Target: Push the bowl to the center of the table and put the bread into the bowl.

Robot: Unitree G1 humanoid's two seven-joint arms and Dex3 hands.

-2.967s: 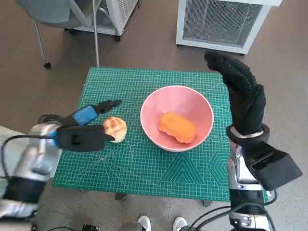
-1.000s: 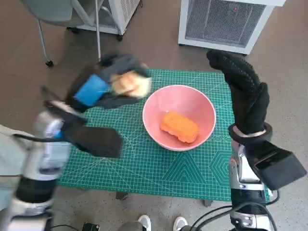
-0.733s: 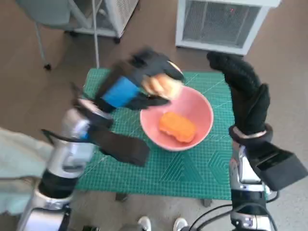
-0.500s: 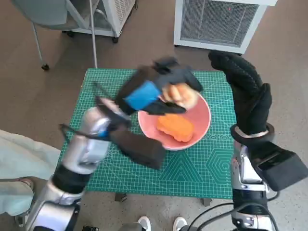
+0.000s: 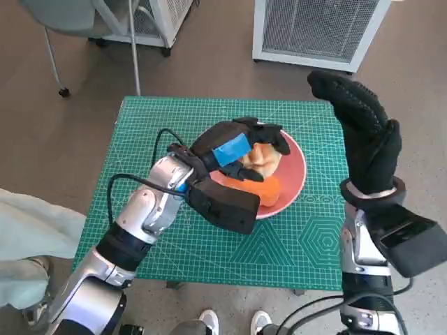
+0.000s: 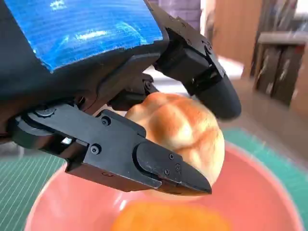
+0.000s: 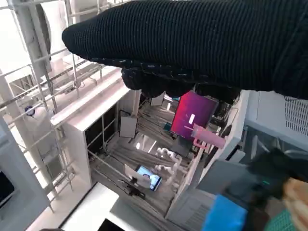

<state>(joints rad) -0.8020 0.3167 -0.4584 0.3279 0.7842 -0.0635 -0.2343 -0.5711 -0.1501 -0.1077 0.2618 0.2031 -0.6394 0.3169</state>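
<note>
The pink bowl (image 5: pixel 294 174) stands near the middle of the green mat, with an orange bread (image 5: pixel 264 190) lying in it. My left hand (image 5: pixel 237 146) reaches over the bowl and holds a round golden bun (image 5: pixel 264 157) just above the orange bread. In the left wrist view the bun (image 6: pixel 185 130) is gripped between the black fingers (image 6: pixel 159 166), over the bowl's pink inside (image 6: pixel 72 207) and the orange bread (image 6: pixel 168 224). My right hand (image 5: pixel 363 132) is raised upright at the table's right edge, fingers together, holding nothing.
The green cutting mat (image 5: pixel 154 125) covers the small table. A white slatted unit (image 5: pixel 314 28) stands on the floor behind it and a chair leg (image 5: pixel 52 59) at the back left. A person's shoes (image 5: pixel 262 322) show at the near edge, a pale trouser leg (image 5: pixel 35 230) at the left.
My left hand picked the bun up from the mat at the left and carried it right, until it now hangs low over the bowl. The right hand stayed raised.
</note>
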